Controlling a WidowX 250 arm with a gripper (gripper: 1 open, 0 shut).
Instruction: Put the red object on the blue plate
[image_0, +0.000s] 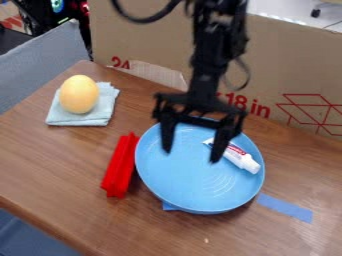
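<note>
Red object (120, 165) lies left of spread fingers (170, 135).

A small white tube (233, 154) lies just right of the claw (195, 128). Far to its left, a yellow ball (79, 94) sits on a folded cloth (56, 115).
</note>
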